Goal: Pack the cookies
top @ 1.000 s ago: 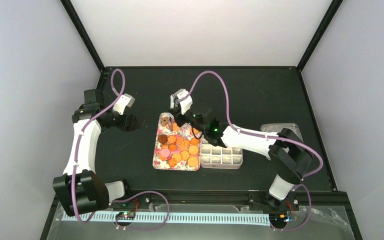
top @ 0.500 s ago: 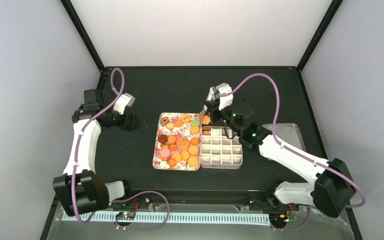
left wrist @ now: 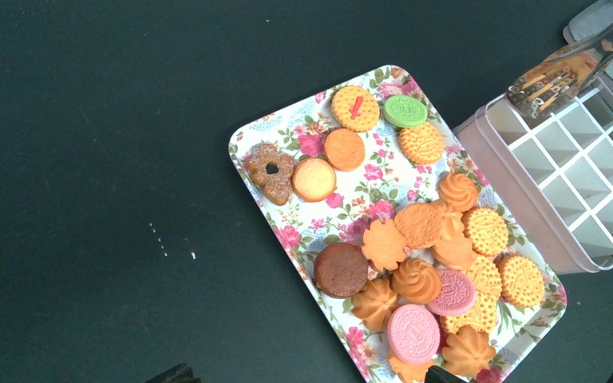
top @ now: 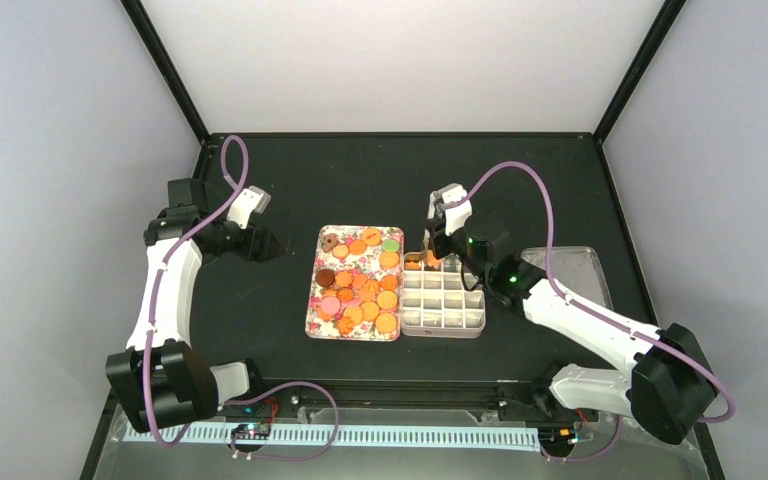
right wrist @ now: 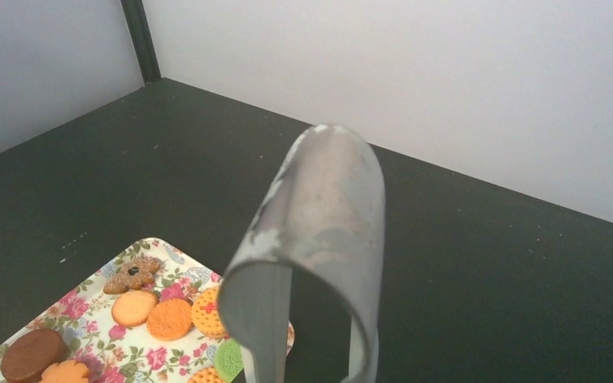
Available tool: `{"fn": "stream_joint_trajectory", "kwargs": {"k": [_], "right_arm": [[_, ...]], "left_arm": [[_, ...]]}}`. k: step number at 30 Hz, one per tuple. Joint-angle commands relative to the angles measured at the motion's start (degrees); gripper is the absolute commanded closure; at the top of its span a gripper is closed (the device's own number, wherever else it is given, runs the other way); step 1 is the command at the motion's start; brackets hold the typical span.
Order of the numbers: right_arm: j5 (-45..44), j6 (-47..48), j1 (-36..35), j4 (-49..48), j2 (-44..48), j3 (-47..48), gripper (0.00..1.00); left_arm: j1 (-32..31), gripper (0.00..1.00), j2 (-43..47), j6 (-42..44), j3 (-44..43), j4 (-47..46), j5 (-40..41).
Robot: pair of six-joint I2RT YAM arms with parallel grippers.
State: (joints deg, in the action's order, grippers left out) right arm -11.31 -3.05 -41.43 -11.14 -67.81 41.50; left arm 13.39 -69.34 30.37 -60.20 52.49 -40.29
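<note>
If you start close to the arms, most of the cookies (left wrist: 415,271) lie in a heap on the tray (left wrist: 247,145). They are mostly orange, with some pink, brown and green. The box (left wrist: 515,209) sits right beside the tray, on the right arm's side. Its near cells look empty.

Farther back, the right gripper (top: 436,240) is closed on the tongs (left wrist: 547,80). The tongs pinch one orange cookie (left wrist: 579,62) at their tips. That cookie hangs over the far row of the box, at the second cell from the tray. So the cell lies just below the tips, and I think the next job is to go down a little and let go. The tongs' long side runs from the gripper toward that cell. The right arm is by far the nearer one. The left gripper (top: 265,245) is well apart, on the other side of the tray, with its jaws spread and nothing between them.

The left wrist view shows the tips, the held cookie and the cells. The right wrist view shows none of that. It shows only the bent back end of the tongs, close up, and the far end of the tray. The top view shows some orange in the far corner cell. It is too small to tell if a cookie already lies in there.
</note>
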Motion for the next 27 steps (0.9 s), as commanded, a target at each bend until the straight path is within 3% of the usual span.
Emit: {"fn": "stream_joint_trajectory", "kwargs": {"k": [1,9,19,27], "right_arm": [[-1.3,1.4,0.4,-2.5,-0.5,0.5,0.71],[-0.8,1.2,0.5,-2.9,-0.8,0.3,0.65],[1.4,1.6,0.4,-3.3,1.3,2.2,0.66],[9.8,-0.6,-0.7,-5.3,-2.2,10.1,0.67]], "left_arm": [[0.1,0.24,0.2,0.1,-1.6,-0.1,-1.9],[0.1,0.24,0.1,0.7,-1.8,0.3,-1.8],[0.2,0.24,0.0,0.6,-2.6,0.7,-1.4],[0.2,0.24,-0.9,-0.1,-3.2,1.0,1.3]]}}
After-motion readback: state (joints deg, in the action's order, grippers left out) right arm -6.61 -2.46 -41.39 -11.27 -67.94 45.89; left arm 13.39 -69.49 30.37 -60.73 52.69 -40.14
